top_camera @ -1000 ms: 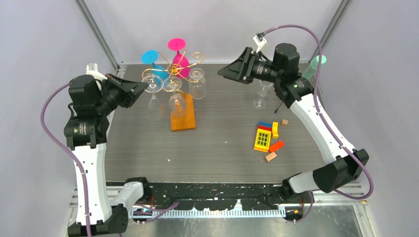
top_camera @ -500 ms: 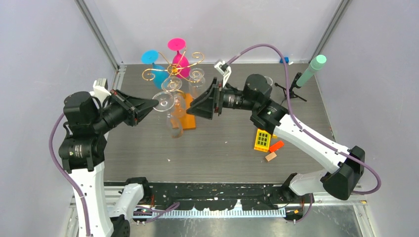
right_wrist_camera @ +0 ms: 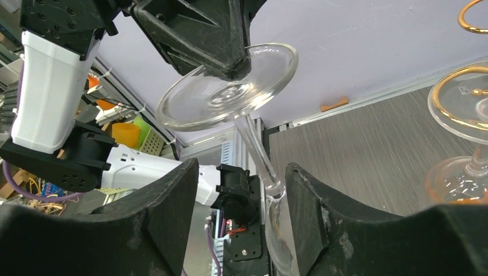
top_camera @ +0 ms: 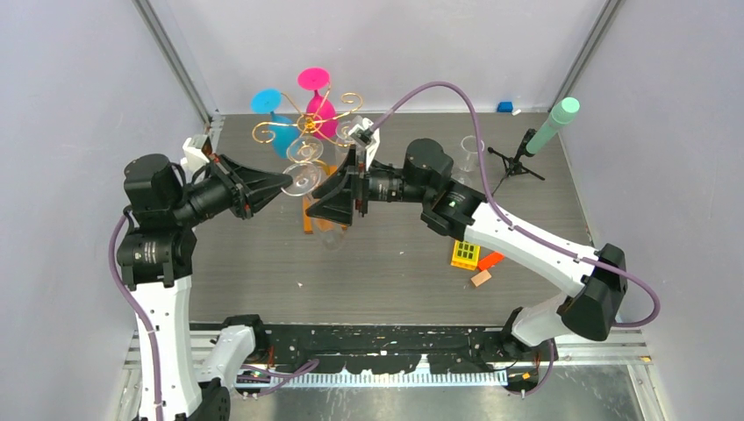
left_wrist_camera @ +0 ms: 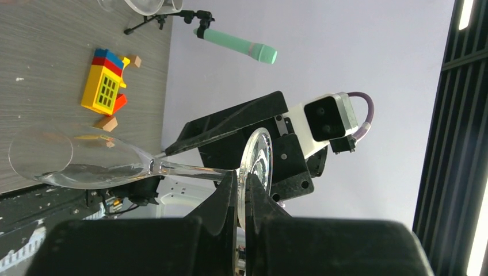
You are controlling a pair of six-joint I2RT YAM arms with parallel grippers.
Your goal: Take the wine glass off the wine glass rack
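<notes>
A clear wine glass [top_camera: 303, 181] hangs off the rack, tilted, with its foot up and its bowl down. My left gripper [top_camera: 288, 181] is shut on the rim of the glass's foot [left_wrist_camera: 255, 164]; the stem runs from there to the bowl [left_wrist_camera: 57, 164]. My right gripper [right_wrist_camera: 241, 172] stands open around the lower stem and the top of the bowl [right_wrist_camera: 277, 221], which lies close to one finger [right_wrist_camera: 322, 207]. The gold wire wine glass rack [top_camera: 307, 123] stands behind with pink, blue and clear glasses on it. Its orange base [top_camera: 308, 217] is mostly hidden.
A black tripod with a mint-green tip [top_camera: 551, 123] and a clear cup [top_camera: 471, 151] stand at the back right. Coloured toy blocks [top_camera: 465, 253] and a small wooden block [top_camera: 480, 279] lie under the right arm. Grey walls close in the table.
My left gripper carried the clear glass away from the rack toward the front and middle. My right arm swung from the back right across to the glass, its open fingers now around the stem.
</notes>
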